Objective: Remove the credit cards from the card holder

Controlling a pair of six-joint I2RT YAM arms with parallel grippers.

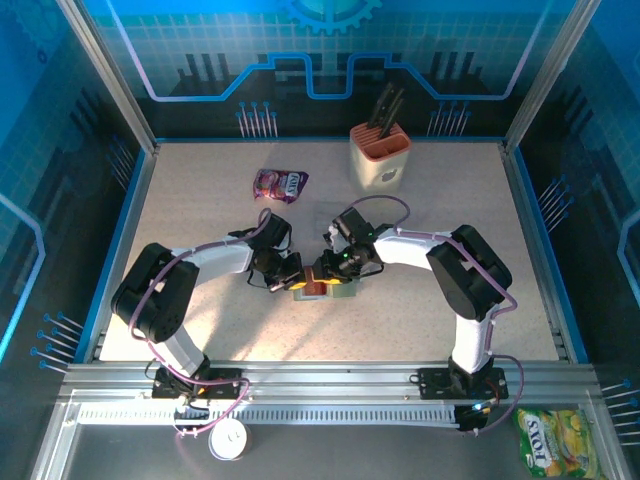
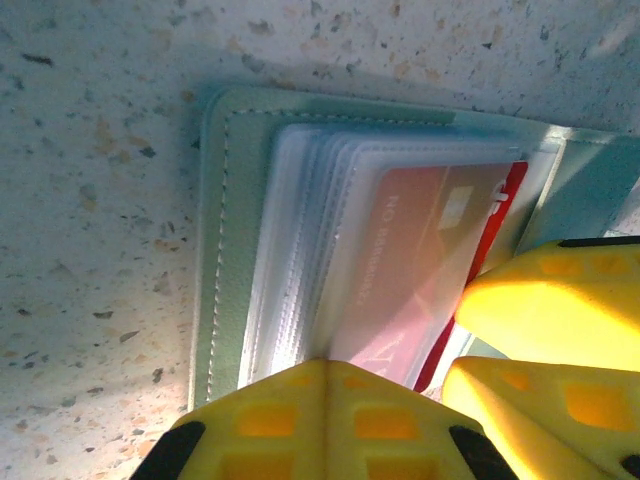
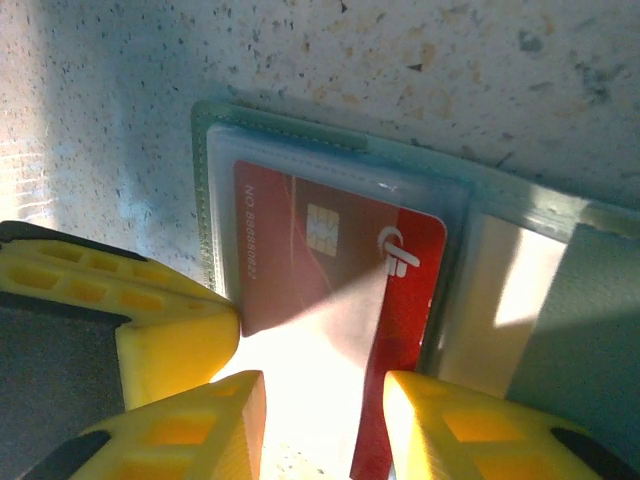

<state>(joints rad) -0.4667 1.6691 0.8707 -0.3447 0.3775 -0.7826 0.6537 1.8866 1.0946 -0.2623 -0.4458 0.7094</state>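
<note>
The speckled tabletop (image 1: 164,224) carries a beige knife block (image 1: 380,160) at its far side, with dark-handled knives (image 1: 387,105) standing in its orange top. Left of the block lies a purple snack pouch (image 1: 280,184).

Both arms reach in to the middle of the tabletop, where the sage-green card holder (image 2: 215,250) lies open and flat. Inside it is a stack of clear plastic sleeves (image 2: 300,230). A red credit card (image 3: 330,250) with a gold chip and a white logo sits in the top sleeve, with its right edge poking out bare.

The left claw (image 2: 322,375) has its yellow fingers closed together, their tip at the sleeves' near edge. I cannot tell whether it pinches them.

The right claw (image 3: 320,400) has its fingers apart over the card's near end, with no clear hold on anything.
</note>
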